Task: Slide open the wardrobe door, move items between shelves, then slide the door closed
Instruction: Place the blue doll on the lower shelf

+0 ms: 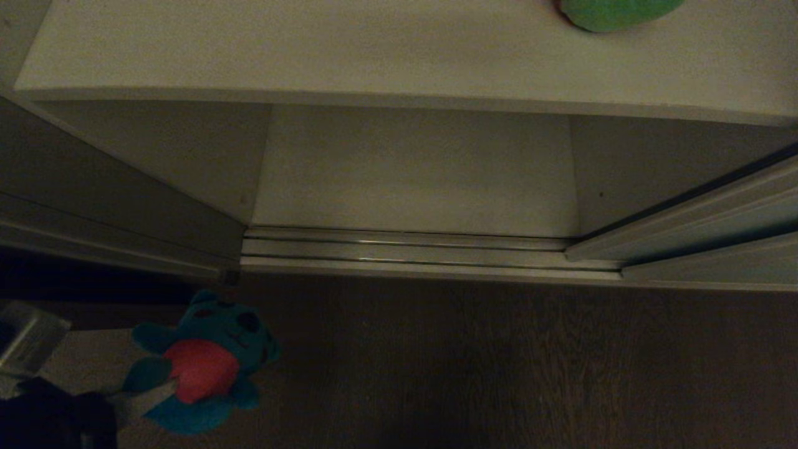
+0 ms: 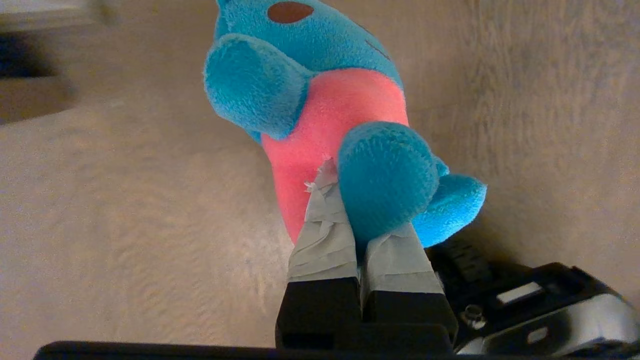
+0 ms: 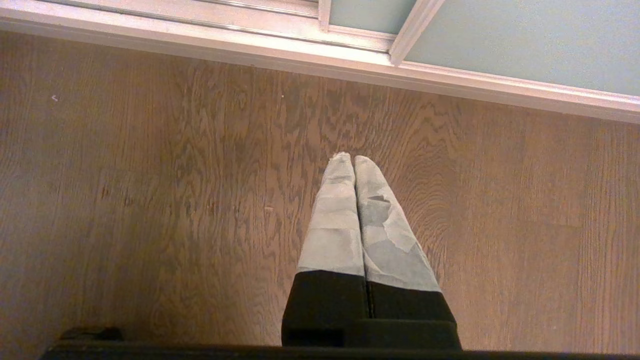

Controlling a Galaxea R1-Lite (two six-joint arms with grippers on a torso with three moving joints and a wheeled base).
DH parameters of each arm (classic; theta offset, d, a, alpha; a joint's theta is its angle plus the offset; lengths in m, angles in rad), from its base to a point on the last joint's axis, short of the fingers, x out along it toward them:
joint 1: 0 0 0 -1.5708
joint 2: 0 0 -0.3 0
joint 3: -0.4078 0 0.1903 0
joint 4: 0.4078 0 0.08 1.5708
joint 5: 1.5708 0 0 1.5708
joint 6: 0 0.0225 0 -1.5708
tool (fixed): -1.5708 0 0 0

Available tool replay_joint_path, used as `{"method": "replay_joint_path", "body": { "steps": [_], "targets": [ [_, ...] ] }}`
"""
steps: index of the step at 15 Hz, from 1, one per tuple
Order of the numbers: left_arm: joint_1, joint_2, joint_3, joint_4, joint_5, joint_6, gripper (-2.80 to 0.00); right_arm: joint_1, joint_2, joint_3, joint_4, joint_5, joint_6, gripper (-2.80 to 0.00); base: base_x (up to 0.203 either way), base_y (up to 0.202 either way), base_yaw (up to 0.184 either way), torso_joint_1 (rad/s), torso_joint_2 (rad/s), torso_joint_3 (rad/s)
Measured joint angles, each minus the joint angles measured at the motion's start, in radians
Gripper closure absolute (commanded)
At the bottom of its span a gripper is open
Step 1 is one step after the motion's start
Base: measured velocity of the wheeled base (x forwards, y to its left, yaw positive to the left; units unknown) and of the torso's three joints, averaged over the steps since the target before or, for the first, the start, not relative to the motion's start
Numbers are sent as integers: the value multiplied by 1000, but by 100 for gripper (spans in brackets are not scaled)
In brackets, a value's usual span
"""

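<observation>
Frog (image 1: pixel 614 12) on upper shelf (image 1: pixel 374 56)

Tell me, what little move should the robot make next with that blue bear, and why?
Probably carry the teal-blue bear forward toward the lower shelf. The left gripper is shut on its leg over the wooden floor, the wardrobe is open, and that shelf looks bare, while the green frog sits on the upper shelf.

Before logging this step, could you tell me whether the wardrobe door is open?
Open: the sliding wardrobe door stands aside at right, exposing bare floor tracks.
</observation>
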Motion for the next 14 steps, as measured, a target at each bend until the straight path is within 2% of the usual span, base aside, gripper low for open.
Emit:
{"method": "replay_joint_path", "body": {
  "steps": [3,6,9,11,14],
  "targets": [
    [-36,267,-113,-125,-21,-15,0,0,0,0,0,0,0,0,0,0,0,0,0,0],
    [-77,464,-240,-262,-19,-63,0,0,0,0,0,1,0,0,0,0,0,0,0,0],
    [-99,606,-304,-454,25,-101,0,0,0,0,0,0,0,0,0,0,0,0,0,0],
    [-104,688,-319,-596,52,-109,0,0,0,0,0,0,0,0,0,0,0,0,0,0],
    [-106,806,-382,-752,106,-123,0,0,0,0,0,0,0,0,0,0,0,0,0,0]
  ]
}}
